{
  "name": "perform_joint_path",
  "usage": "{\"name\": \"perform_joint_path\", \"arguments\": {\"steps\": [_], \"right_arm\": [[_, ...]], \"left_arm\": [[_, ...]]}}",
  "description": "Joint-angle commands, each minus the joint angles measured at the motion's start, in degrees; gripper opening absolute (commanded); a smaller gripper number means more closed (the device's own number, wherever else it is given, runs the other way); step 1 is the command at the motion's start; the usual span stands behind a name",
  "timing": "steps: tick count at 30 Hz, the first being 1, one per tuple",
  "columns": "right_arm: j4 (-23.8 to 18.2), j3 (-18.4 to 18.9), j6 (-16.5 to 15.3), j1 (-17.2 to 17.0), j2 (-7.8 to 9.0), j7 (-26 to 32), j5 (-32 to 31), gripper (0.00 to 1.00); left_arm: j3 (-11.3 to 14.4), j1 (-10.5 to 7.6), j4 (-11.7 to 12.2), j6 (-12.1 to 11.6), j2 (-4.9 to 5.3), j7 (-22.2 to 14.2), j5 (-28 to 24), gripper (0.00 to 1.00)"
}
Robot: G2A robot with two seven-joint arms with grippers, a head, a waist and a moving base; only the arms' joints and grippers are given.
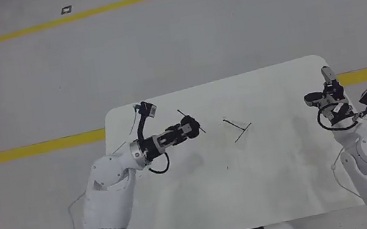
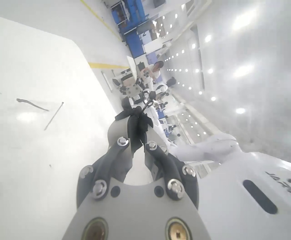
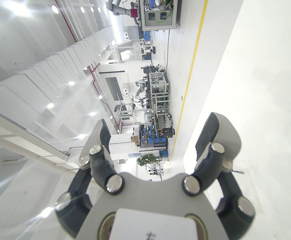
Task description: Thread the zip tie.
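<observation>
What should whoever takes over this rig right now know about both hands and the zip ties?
Left hand: shut on a zip tie, over the left part of the table. The strap is straight, with no loop formed.
Right hand: open and empty, at the table's right edge.
A wavy zip tie and a straight zip tie lie at an angle to each other near the table's middle.
Done: one tie gripped.
Left: feed its tail through its head, probably with the right hand's help.

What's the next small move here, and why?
Probably bring the right gripper in toward the zip tie: the left gripper is shut on it, while the right one sits open at the table edge.
</observation>
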Motion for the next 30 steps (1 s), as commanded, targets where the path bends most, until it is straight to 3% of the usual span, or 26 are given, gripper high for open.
{"name": "perform_joint_path", "arguments": {"steps": [1,12,15,20,26,30], "right_arm": [[0.0,0.0,0.0,0.0,0.00,0.0,0.0,1.00],[0.0,0.0,0.0,0.0,0.00,0.0,0.0,1.00],[0.0,-0.1,-0.3,0.1,-0.03,0.3,0.1,1.00],[1.1,-1.4,-3.8,1.3,0.00,10.3,0.7,1.00],[0.9,-3.9,-6.2,3.6,0.32,25.2,0.4,1.00],[0.8,-5.9,-7.5,6.6,0.56,34.4,-0.7,1.00]], "left_arm": [[0.0,-0.03,0.1,0.0,0.01,0.0,0.4,0.00],[0.4,0.27,0.6,0.8,0.19,0.4,-0.1,0.00],[0.4,-0.11,3.0,1.7,0.64,-5.7,-5.8,0.00],[-0.5,-1.85,11.4,2.2,1.33,-15.9,-16.9,0.00],[3.5,-3.48,15.3,1.6,2.69,-15.9,-21.8,0.00],[6.9,-5.25,17.4,1.2,4.19,-15.9,-25.2,0.00]]}}
